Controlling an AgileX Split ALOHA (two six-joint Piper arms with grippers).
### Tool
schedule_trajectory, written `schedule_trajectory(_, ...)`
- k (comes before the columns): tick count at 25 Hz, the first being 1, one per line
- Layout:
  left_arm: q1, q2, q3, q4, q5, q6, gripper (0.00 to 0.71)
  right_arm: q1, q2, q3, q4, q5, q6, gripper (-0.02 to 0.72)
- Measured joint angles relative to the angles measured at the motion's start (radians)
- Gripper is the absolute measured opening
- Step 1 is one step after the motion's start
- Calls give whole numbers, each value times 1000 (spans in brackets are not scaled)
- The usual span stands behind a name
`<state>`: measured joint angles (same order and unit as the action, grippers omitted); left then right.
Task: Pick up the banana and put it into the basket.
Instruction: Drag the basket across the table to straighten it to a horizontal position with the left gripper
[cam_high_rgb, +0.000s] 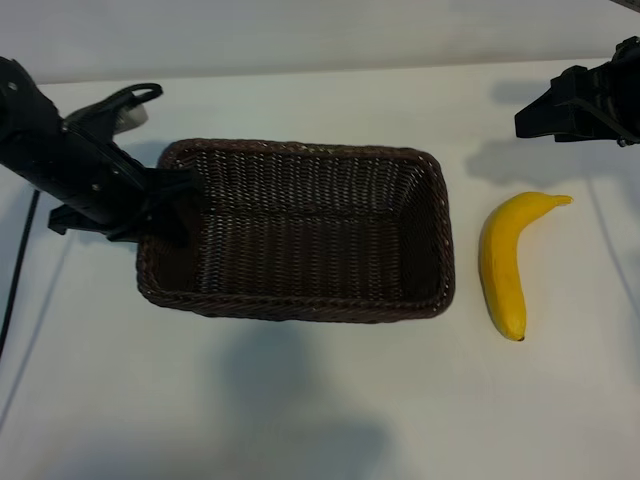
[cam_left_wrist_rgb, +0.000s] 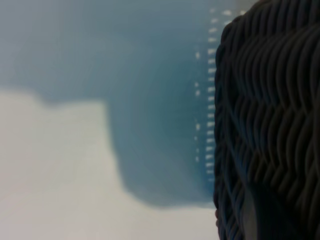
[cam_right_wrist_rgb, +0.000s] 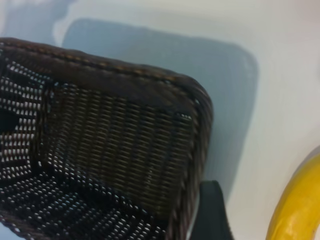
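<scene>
Wicker, dark and tightly woven, shapes our rectangular basket; our left gripper pinches its short wall. Smooth, curved banana lies beside it; our right gripper gapes empty.

The basket corner lies near the banana.

Yellow banana flat beside empty wicker basket

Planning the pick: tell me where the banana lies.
In the exterior view the banana lies on the table at the right, just outside the basket's right wall, not touching it, below the right hand.
</scene>
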<state>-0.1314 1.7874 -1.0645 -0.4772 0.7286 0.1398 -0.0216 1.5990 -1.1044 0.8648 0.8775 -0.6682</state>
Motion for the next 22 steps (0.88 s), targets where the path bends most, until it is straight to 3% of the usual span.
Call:
schedule_trajectory(6, -43, 42, 0, -49, -45, 1, 160, 0, 0, 0, 0, 0, 0, 539)
schedule_trajectory(22, -45, 59, 0, -50, -62, 2, 165, 0, 0, 0, 0, 0, 0, 539)
